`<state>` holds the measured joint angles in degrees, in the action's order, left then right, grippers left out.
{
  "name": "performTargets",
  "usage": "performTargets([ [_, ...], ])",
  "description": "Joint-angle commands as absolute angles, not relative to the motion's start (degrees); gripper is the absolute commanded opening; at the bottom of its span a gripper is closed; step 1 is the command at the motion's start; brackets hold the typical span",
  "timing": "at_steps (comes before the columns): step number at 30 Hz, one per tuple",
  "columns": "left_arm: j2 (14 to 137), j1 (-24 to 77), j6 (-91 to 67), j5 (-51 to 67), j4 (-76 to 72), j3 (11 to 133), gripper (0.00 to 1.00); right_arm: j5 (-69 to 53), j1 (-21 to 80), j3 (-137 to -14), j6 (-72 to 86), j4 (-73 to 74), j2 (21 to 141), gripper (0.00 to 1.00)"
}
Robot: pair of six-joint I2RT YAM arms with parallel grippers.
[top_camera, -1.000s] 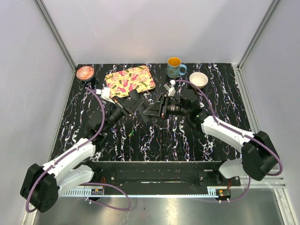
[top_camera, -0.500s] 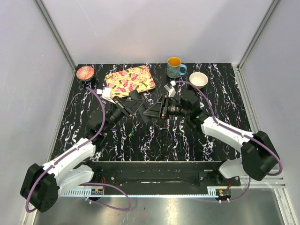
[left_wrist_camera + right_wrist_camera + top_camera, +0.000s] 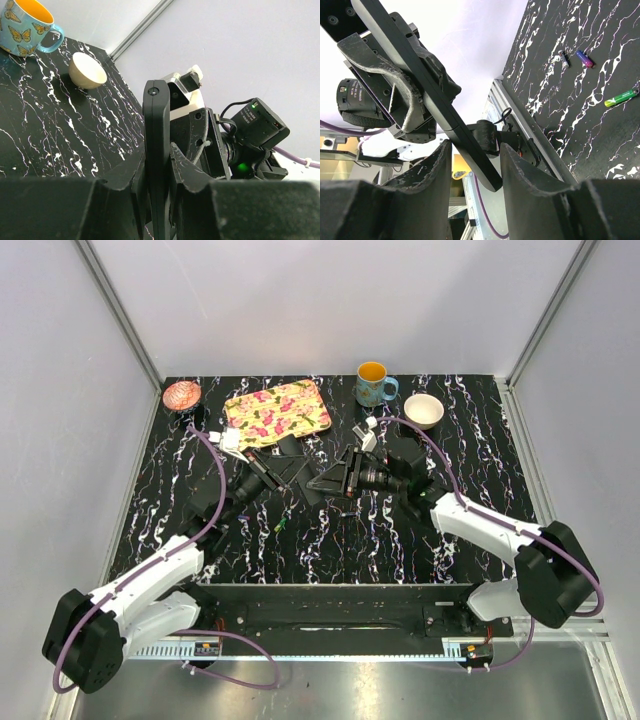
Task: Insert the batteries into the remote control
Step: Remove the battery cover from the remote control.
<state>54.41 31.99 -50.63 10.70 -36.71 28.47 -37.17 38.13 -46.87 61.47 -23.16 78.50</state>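
My left gripper (image 3: 159, 150) (image 3: 283, 462) is shut on the remote control (image 3: 156, 115), a slim black bar standing on edge between its fingers, lifted above the table. The bar's free end (image 3: 470, 155) reaches down between the fingers of my right gripper (image 3: 476, 145) (image 3: 325, 480). Those jaws are closed on the bar. On the marbled table lie the batteries: a green one (image 3: 621, 97) (image 3: 281, 526), a blue-purple one (image 3: 585, 58) and a small dark one (image 3: 563, 58).
A butterfly mug (image 3: 373, 385) (image 3: 25, 27) and a white bowl (image 3: 423, 410) (image 3: 86, 71) stand at the back right. A floral tray (image 3: 278, 410) and a pink dish (image 3: 181, 395) sit at the back left. Grey walls close three sides.
Both grippers have shifted slightly where they meet over the table's middle. The left grip on the remote and the width of the right jaws look the same.
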Motion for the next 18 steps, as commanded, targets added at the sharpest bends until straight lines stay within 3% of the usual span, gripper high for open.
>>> performTargets([
  [1, 52.29, 31.73, -49.31, 7.82, -43.42, 31.99, 0.00, -37.79, 38.15, -45.44, 62.05, -21.71, 76.90, 0.28],
  [18, 51.77, 31.73, -49.39, 6.94, -44.12, 31.73, 0.00, -37.97, 38.14, -43.77, 62.49, -22.41, 76.38, 0.29],
])
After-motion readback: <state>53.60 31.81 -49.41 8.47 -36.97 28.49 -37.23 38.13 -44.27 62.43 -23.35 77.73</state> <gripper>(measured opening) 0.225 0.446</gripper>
